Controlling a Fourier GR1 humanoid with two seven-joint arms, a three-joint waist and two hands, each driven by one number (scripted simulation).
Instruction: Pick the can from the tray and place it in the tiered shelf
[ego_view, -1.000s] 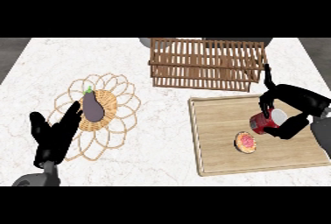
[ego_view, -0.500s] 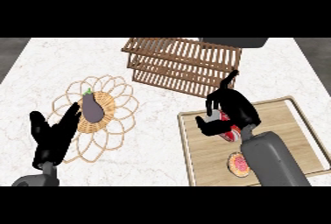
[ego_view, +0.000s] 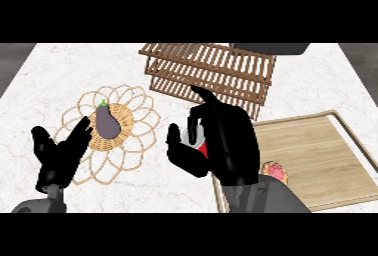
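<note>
Lifted clear of the tray (ego_view: 325, 165) and carried left and toward the shelf (ego_view: 210, 72) within the last second: earlier seen low over the tray's far left part, now held above the counter (ego_view: 59, 75) just off the tray's left edge. Can (ego_view: 198, 141) mostly hidden; only part of the silver round end and a red patch visible between thumb and fingers. Right hand (ego_view: 221, 142) curled round the can, thumb on the left side, fingers wrapped over the right, forearm rising steeply from the lower edge. Pick step judged complete; transfer under way, roughly halfway. Shelf lying directly beyond the fingertips, near but not yet reached, appearing tilted in this view, with slatted tiers. Remaining work, as a judgement: further advance forward, alignment with a tier opening, then release. Risk noted: slats close-set and the can's attitude unconfirmed, so contact with the shelf's front edge possible. Left hand (ego_view: 59, 152) resting at the lower left, fingers up and spread, holding nothing, position unchanged. Eggplant (ego_view: 108, 121) on the woven mat (ego_view: 136, 105) and doughnut (ego_view: 276, 171) on the tray undisturbed, irrelevant to the step.
</note>
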